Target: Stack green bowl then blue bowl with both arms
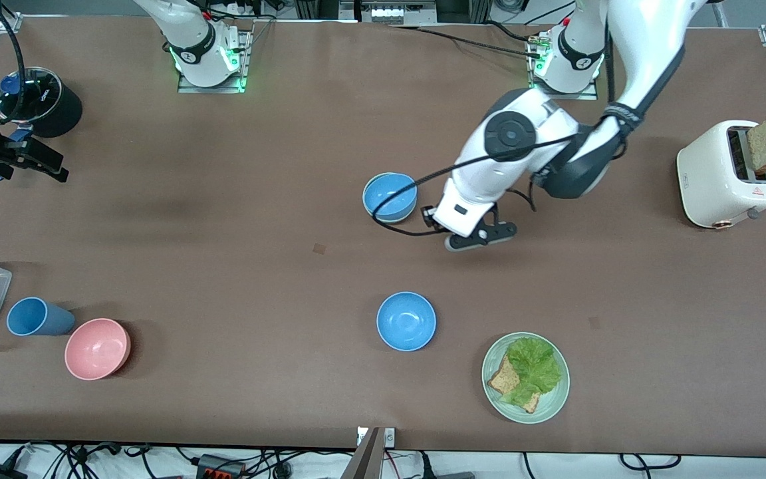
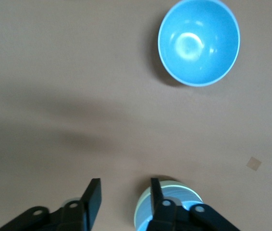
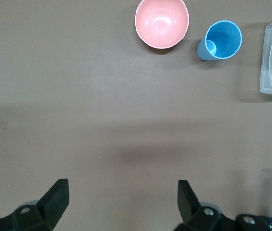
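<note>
Stacked pair: blue bowl [image 1: 389, 195] nested upright in the green bowl [image 2: 142, 208], mouth up, mid-table. Left end effector [image 1: 479, 234], fingers apart and empty, hangs over the table at the stack's 4 o'clock. Second blue bowl [image 1: 406, 320] sits nearer the front camera, well apart. Lettuce-and-toast plate [image 1: 525, 378] at its 4 o'clock. Right end effector [image 3: 121, 197] waits, spread wide, above bare table; pink bowl [image 3: 162, 22] and blue cup [image 3: 220, 40] near.

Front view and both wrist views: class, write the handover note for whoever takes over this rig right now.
Left gripper: open, empty, just beside the stack.
Right gripper: open, empty, waiting over the right arm's end of the table.
Blue bowl sits inside the green bowl mid-table. The second blue bowl lies alone, nearer the front camera.
Done: the stack looks built.
Left: probably only to draw the left arm clear.
</note>
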Controlling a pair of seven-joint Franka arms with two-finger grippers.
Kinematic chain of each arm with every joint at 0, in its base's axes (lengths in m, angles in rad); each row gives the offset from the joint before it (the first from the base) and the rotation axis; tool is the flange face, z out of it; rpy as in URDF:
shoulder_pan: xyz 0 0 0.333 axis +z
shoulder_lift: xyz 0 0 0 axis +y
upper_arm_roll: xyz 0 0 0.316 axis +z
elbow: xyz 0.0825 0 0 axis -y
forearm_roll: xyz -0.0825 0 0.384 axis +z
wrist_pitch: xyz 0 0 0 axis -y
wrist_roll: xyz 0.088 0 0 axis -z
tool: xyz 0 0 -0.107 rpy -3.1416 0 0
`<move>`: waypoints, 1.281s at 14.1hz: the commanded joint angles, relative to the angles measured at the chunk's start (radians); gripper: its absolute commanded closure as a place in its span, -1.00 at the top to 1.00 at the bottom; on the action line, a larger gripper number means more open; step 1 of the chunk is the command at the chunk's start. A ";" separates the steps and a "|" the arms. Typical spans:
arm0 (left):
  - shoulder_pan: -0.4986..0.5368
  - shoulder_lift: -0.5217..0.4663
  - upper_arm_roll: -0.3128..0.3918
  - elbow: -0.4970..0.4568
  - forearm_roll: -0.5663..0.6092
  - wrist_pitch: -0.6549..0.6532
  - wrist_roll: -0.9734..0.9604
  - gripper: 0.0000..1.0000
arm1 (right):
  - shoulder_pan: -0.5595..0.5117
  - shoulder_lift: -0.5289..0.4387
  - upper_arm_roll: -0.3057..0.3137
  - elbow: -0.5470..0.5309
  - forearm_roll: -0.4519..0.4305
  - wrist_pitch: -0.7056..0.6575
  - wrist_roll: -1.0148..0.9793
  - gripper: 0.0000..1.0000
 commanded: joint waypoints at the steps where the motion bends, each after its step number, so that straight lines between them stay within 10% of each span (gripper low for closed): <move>1: 0.032 0.001 -0.017 0.041 0.001 -0.046 0.098 0.72 | -0.003 -0.011 0.009 0.004 -0.005 -0.003 -0.019 1.00; 2: 0.052 0.000 -0.019 0.041 -0.008 -0.046 0.144 1.00 | -0.003 -0.011 0.009 0.004 -0.004 -0.003 -0.019 1.00; 9: 0.118 -0.086 0.076 0.102 -0.111 -0.117 0.523 1.00 | -0.003 -0.013 0.009 0.004 0.001 -0.008 -0.019 1.00; 18: -0.145 -0.344 0.661 0.082 -0.341 -0.258 0.836 1.00 | -0.005 -0.013 0.007 0.002 0.002 -0.005 -0.018 1.00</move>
